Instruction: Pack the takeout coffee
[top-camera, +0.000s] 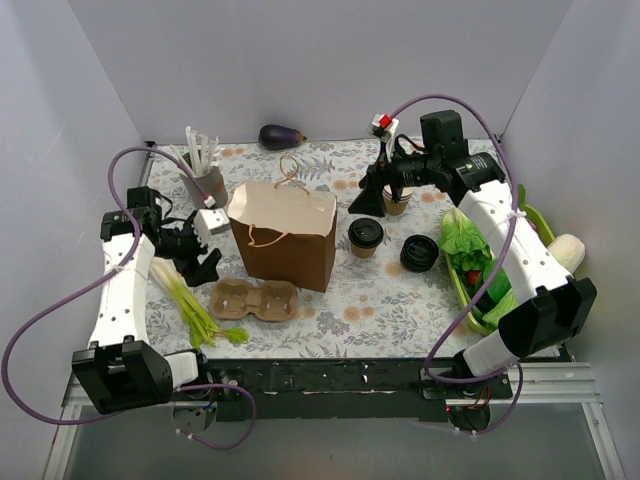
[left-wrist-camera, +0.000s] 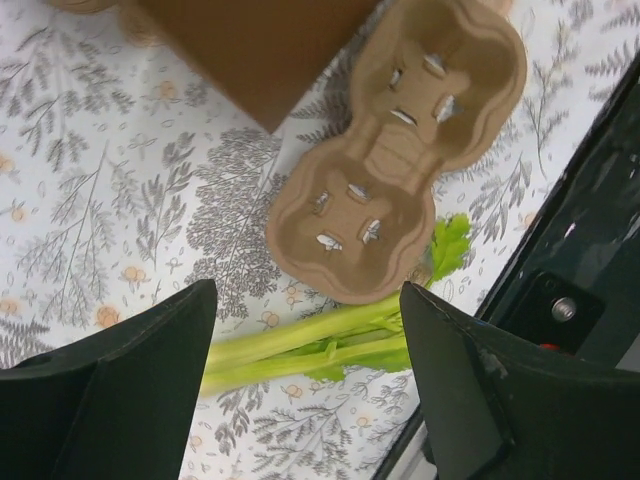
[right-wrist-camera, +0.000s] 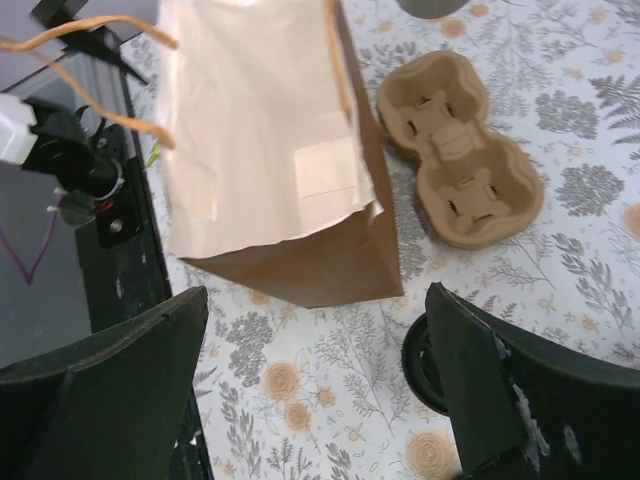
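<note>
One coffee cup (top-camera: 365, 237) with a black lid stands near the middle of the table, just right of the paper bag (top-camera: 283, 236). It looks light, with thin, smooth, tapered paper walls that dent easily, so I would hold it softly around the body under the lid. Both the left gripper (left-wrist-camera: 305, 375) and the right gripper (right-wrist-camera: 315, 385) have fingers apart and hold nothing. A moulded pulp tray (top-camera: 254, 300) lies toward the near edge.
</note>
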